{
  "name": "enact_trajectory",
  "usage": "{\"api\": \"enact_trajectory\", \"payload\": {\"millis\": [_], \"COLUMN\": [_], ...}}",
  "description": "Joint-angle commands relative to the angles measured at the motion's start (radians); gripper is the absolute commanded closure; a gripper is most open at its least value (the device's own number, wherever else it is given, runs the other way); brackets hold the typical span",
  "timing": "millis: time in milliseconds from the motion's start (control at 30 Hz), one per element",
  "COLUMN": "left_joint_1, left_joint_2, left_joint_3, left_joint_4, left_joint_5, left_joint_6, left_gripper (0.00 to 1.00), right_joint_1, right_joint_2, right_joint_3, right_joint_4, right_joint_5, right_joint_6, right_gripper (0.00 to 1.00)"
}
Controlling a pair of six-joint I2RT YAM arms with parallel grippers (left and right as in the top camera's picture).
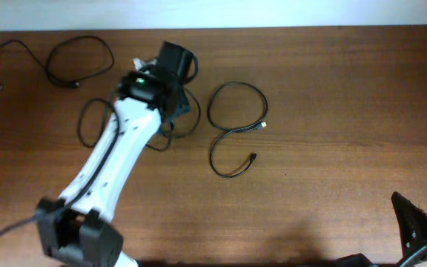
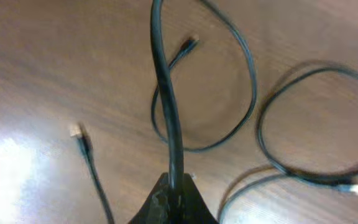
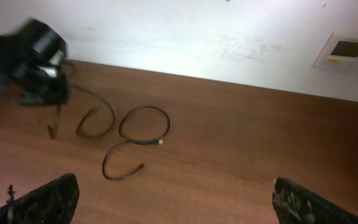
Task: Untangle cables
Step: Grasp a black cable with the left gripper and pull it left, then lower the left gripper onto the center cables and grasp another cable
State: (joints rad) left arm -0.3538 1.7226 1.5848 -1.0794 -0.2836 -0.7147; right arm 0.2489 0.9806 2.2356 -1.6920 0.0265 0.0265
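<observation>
My left gripper (image 1: 170, 65) is at the back left of the table, shut on a thin black cable (image 2: 166, 93) that runs straight up out of its jaws (image 2: 176, 182). In the overhead view that cable (image 1: 84, 122) loops out from under the arm on the right side. An S-shaped cable (image 1: 232, 130) with a metal-tipped plug lies apart to the right, also seen from the right wrist (image 3: 143, 134). More cable (image 1: 80, 63) curls at the far back left. My right gripper (image 3: 176, 208) is open and empty at the front right corner (image 1: 414, 226).
The white left arm (image 1: 113, 159) crosses the table from the front left. In the left wrist view, a loose plug (image 2: 76, 130) and a looped cord (image 2: 316, 124) lie around the held cable. A white wall (image 3: 197, 37) stands behind the table's back edge.
</observation>
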Motion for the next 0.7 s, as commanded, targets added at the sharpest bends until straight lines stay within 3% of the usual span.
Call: {"api": "enact_trajectory", "payload": {"millis": [0,100,167,233,367,500,667], "left_joint_1": [0.000,0.001,0.001,0.001,0.000,0.000,0.000], "left_joint_2": [0.076,0.137,0.179,0.222,0.345,0.389,0.391], "left_joint_3": [-0.124,-0.144,-0.144,-0.144,-0.144,-0.144,-0.144], "left_joint_4": [0.159,0.251,0.296,0.320,0.342,0.393,0.420], "left_joint_5": [0.004,0.008,0.011,0.072,0.105,0.105,0.105], "left_joint_6": [0.040,0.118,0.125,0.125,0.126,0.143,0.362], "left_gripper": [1.00,1.00,0.65,0.48,0.35,0.31,0.18], "right_joint_1": [-0.007,-0.007,-0.007,-0.007,-0.007,-0.007,-0.007], "right_joint_2": [-0.005,-0.005,-0.005,-0.005,-0.005,-0.005,-0.005], "right_joint_3": [-0.001,-0.001,-0.001,-0.001,-0.001,-0.001,-0.001], "right_joint_4": [-0.006,-0.006,-0.006,-0.006,-0.006,-0.006,-0.006], "right_joint_5": [0.012,0.012,0.012,0.012,0.012,0.012,0.012], "right_joint_6": [0.007,0.007,0.007,0.007,0.007,0.007,0.007], "right_gripper": [0.01,0.02,0.01,0.02,0.01,0.02,0.02]}}
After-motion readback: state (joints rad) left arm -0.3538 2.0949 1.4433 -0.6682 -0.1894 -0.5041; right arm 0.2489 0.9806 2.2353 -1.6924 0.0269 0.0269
